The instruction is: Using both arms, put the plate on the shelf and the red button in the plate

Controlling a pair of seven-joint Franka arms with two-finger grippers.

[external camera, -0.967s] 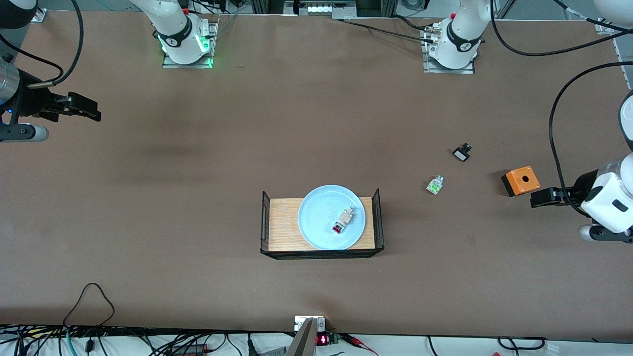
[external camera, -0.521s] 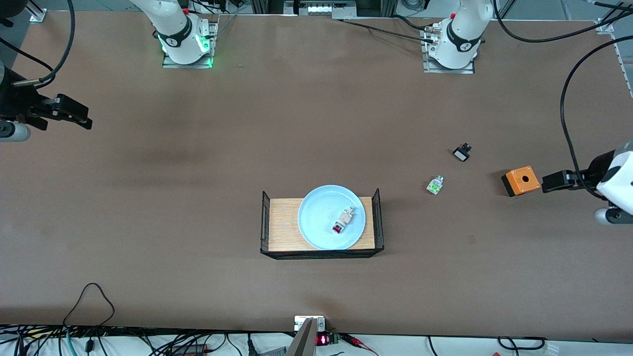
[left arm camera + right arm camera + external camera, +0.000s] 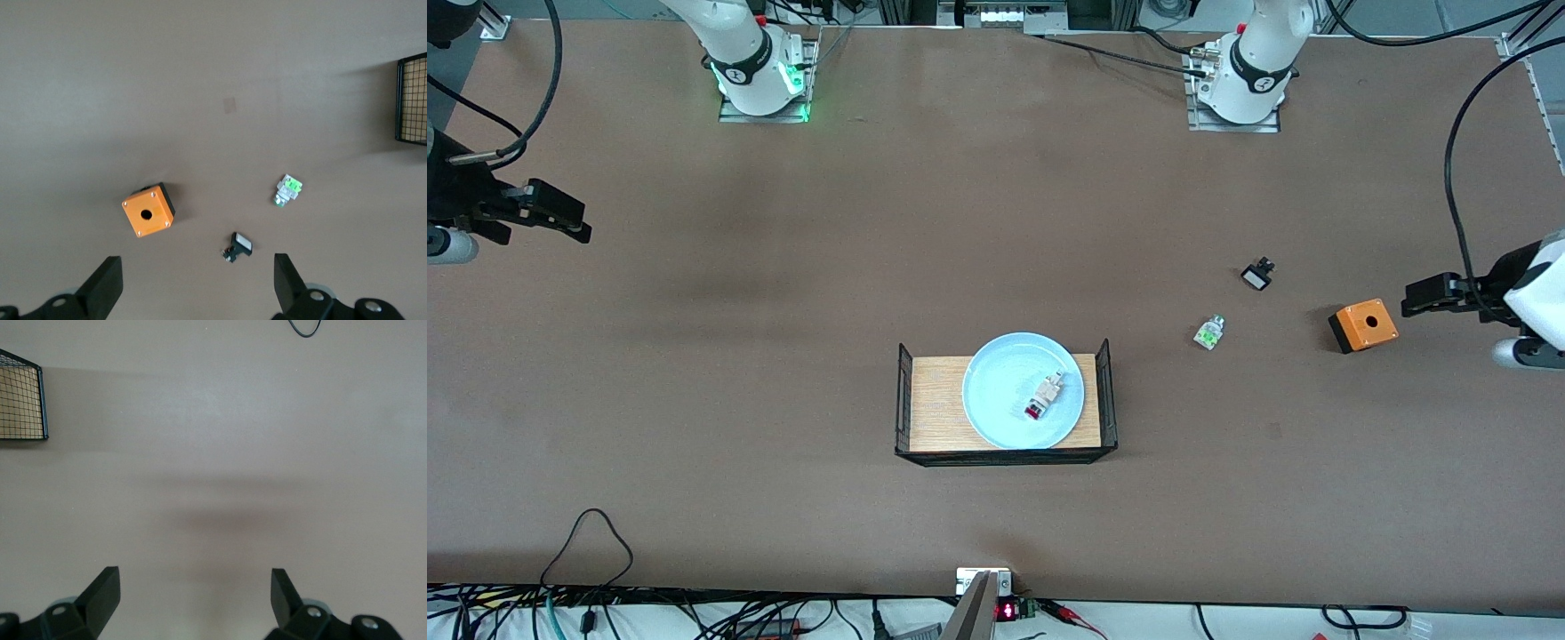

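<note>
The pale blue plate (image 3: 1023,390) rests on a wooden tray with black mesh ends (image 3: 929,400) near the table's middle. The red button (image 3: 1043,396), whitish with a red cap, lies on the plate. My left gripper (image 3: 1412,300) is open and empty, up over the left arm's end of the table beside the orange box; in the left wrist view (image 3: 198,283) its fingers stand wide apart. My right gripper (image 3: 578,223) is open and empty over the right arm's end of the table; in the right wrist view (image 3: 194,595) only bare table lies under it.
An orange box with a hole (image 3: 1362,325), (image 3: 147,211), a green-capped button (image 3: 1208,332), (image 3: 288,189) and a small black switch (image 3: 1256,274), (image 3: 237,246) lie toward the left arm's end. The tray's mesh corner shows in each wrist view (image 3: 412,100), (image 3: 21,397).
Both arms have drawn outward away from the tray, the left gripper also shifting toward the bases. The plate and red button have not moved.
</note>
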